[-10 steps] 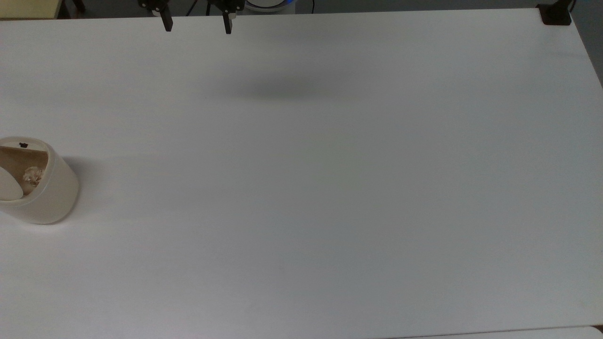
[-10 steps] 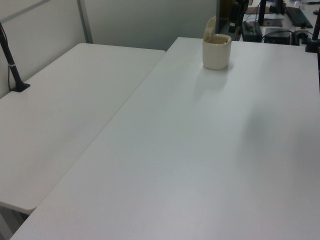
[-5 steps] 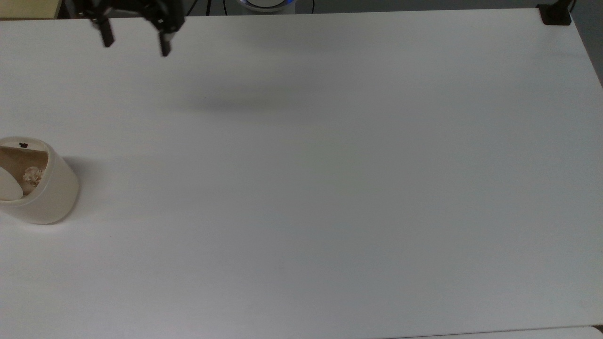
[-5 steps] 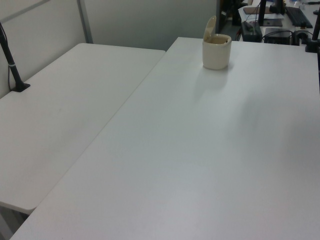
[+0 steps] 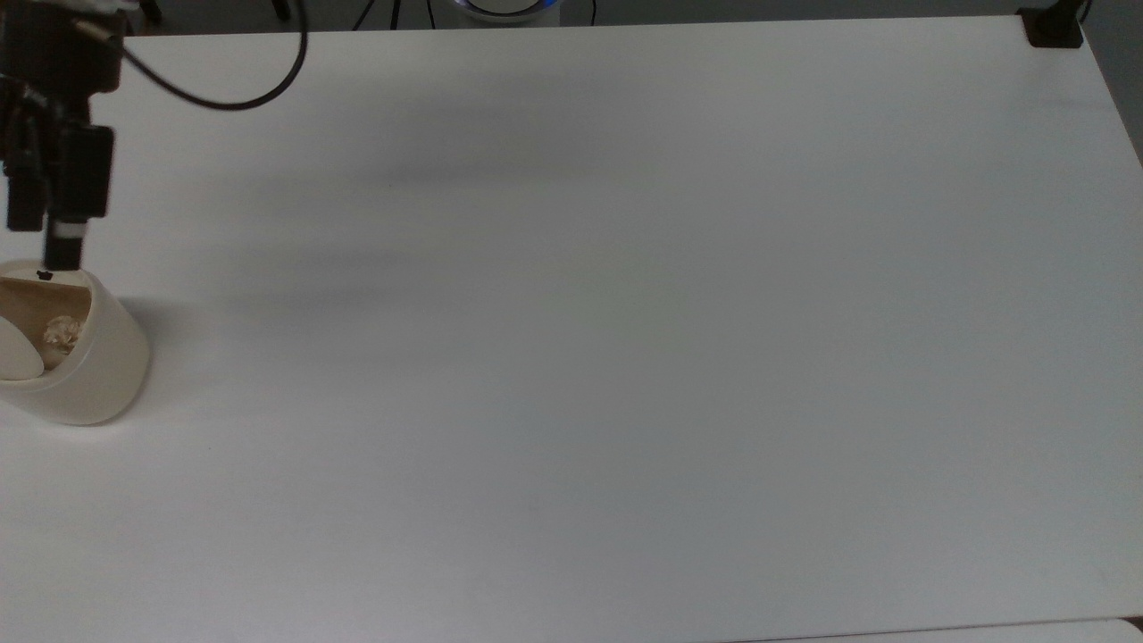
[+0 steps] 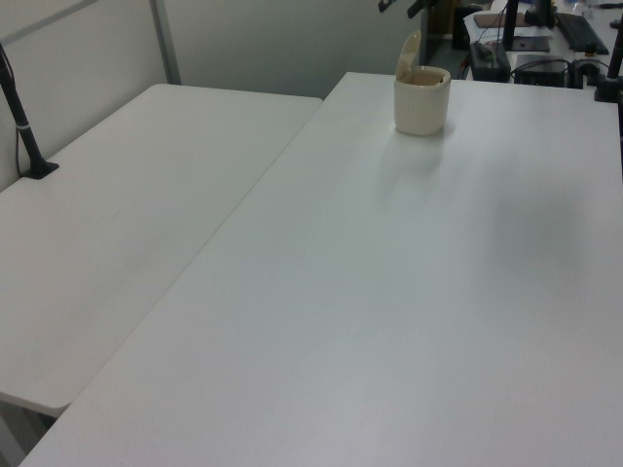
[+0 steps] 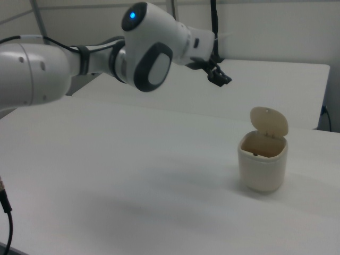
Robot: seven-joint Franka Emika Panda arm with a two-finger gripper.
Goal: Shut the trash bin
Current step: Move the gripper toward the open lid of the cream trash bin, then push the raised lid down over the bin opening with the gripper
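**Bin open, claw in the air beside it**

Worktop (image 7: 133,186): white and bare in the foreground of the right view. Trash bin (image 7: 263,170) stands upright on it, toward the right view's right. Its lid (image 7: 269,122) is tipped up and back at the rear rim, so the mouth is open w/ the tan inside showing. In the top view the bin sits at the top view's left edge, w/ a small black mark (image 5: 43,274) on the rim and a crumpled pale scrap (image 5: 62,332) lying inside.

Beyond the bin, up and toward the right view's left, hangs the claw (image 7: 219,78). It is off the worktop, apart from bin and lid, touching nothing. It stands most of the way open, and nothing is seen held in it. The white arm (image 7: 79,64) reaches in from the right view's left, and a black cable (image 5: 223,103) loops off it. A second white table (image 7: 276,85) stands furthest back.
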